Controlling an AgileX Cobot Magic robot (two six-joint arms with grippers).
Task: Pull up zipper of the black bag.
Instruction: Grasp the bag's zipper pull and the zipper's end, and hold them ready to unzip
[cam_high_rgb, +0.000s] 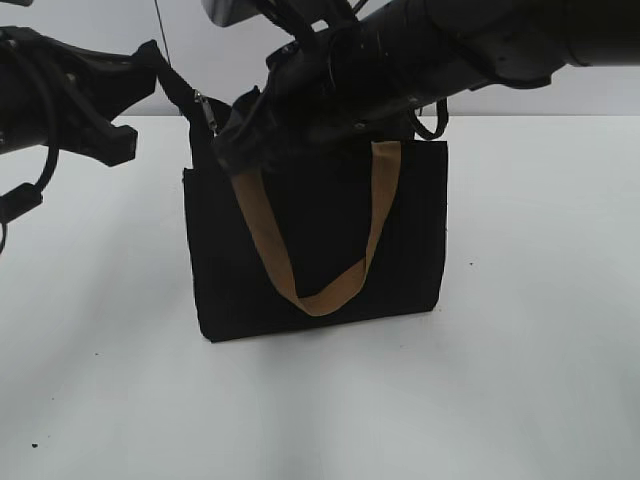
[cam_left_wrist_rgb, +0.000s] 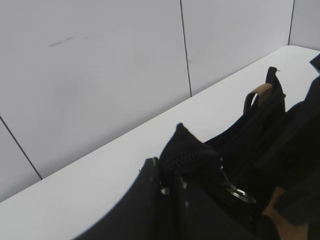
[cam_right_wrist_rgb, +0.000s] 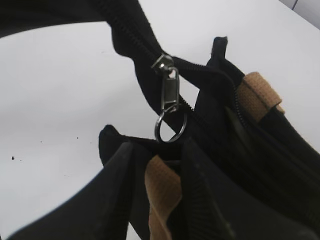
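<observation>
**Bag corner held taut, zipper pull hanging free ahead of the right gripper**

The black bag (cam_high_rgb: 315, 240) stands upright on the white table (cam_high_rgb: 520, 380), its front tan handle (cam_high_rgb: 310, 235) drooping in a loop over the front panel. All places below are given relative to this bag.

The left gripper (cam_high_rgb: 150, 62) is at the bag's upper left corner, clamped on a tab of black fabric at the end of the zip line and drawing it up and outward. The left wrist view shows that pinched fabric (cam_left_wrist_rgb: 187, 150) rising just past one finger (cam_left_wrist_rgb: 145, 205). This grip looks meant as an anchor: with the end of the zip stretched tight, the slider should run instead of bunching the cloth.

The zipper (cam_right_wrist_rgb: 167, 87) sits near that same held corner, just inside the stretched tab. Its silver pull hangs down from the slider with the ring (cam_right_wrist_rgb: 170, 127) at the bottom, and the teeth run off along the bag's top edge toward the far corner.

The right gripper (cam_right_wrist_rgb: 157, 165) reaches in over the bag's top from the right side, its two fingers apart and just below the ring, with the tan handle showing between them. It grips nothing; whether a fingertip touches the ring I cannot tell. My reading is that the pull is not yet taken, so the next move calls for closing on the ring or tab.
</observation>
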